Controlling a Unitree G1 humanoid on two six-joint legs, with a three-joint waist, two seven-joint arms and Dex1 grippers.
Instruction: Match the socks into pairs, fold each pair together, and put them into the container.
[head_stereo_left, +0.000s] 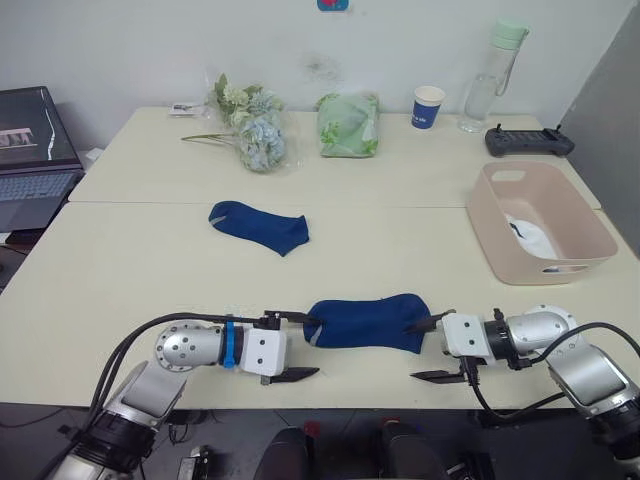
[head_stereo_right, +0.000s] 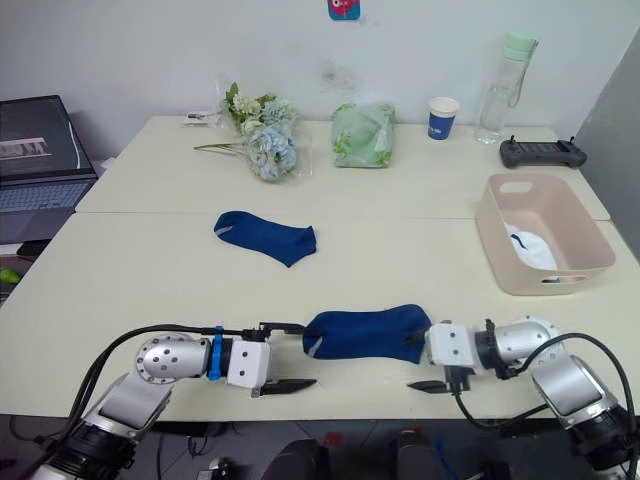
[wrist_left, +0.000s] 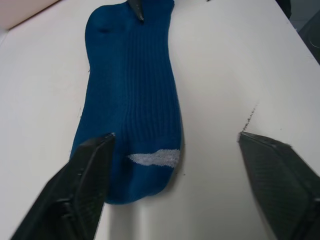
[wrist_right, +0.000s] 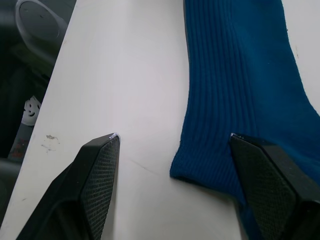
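The left gripper (head_stereo_left: 296, 347) is lying low at the near edge of the table (head_stereo_left: 140, 270), pointing toward the robot's right, and its two black fingers are standing wide apart. One finger is resting on the toe end of a navy sock (head_stereo_left: 366, 322), where a small pale patch is showing, and the other finger is lying on bare table nearer to the robot. Nothing is being clamped between them.

The right gripper (head_stereo_left: 434, 349) is facing it from the other side, also with the fingers spread wide. One finger is touching the cuff end of the same navy sock, and the other one is on the bare table by the near edge. So the sock is lying flat between the two grippers, with one open gripper at each end.

A second navy sock (head_stereo_left: 260, 226) is lying flat further back on the table, well apart from the first one, toward the left.

The pale pink container (head_stereo_left: 540, 223) is standing on the right side of the table, and something white with a small dark mark (head_stereo_left: 529, 235) is lying inside it.

At the far edge are lying a bunch of pale flowers (head_stereo_left: 251, 125), a green bag (head_stereo_left: 349, 124), a blue-and-white paper cup (head_stereo_left: 428, 106), a clear bottle with a green cap (head_stereo_left: 493, 75) and a dark handheld controller (head_stereo_left: 528, 141). A laptop (head_stereo_left: 33, 150) is standing at the left, beside the table.
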